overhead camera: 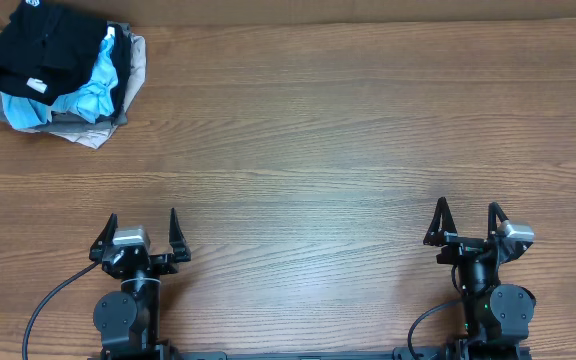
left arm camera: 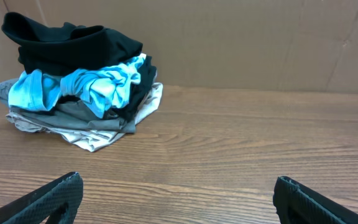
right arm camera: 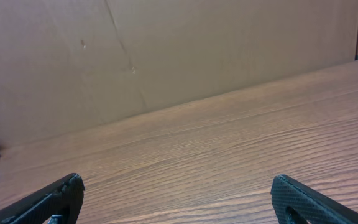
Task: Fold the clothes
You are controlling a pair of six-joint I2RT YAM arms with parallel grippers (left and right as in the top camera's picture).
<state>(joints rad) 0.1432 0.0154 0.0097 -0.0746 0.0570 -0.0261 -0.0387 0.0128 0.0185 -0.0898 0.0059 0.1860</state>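
The black garment (overhead camera: 43,48) with a small white tag lies on top of a pile at the table's far left corner. It also shows in the left wrist view (left arm camera: 73,45), folded over the pile. My left gripper (overhead camera: 142,232) is open and empty near the front edge, far from the pile; its fingers show in the left wrist view (left arm camera: 178,194). My right gripper (overhead camera: 465,222) is open and empty at the front right, over bare wood (right arm camera: 176,194).
Under the black garment lie a light blue shirt (overhead camera: 96,88) and grey and white garments (overhead camera: 88,128); in the left wrist view the blue one (left arm camera: 86,87) sits above the grey ones (left arm camera: 92,127). A brown cardboard wall (right arm camera: 166,50) backs the wooden table (overhead camera: 348,140).
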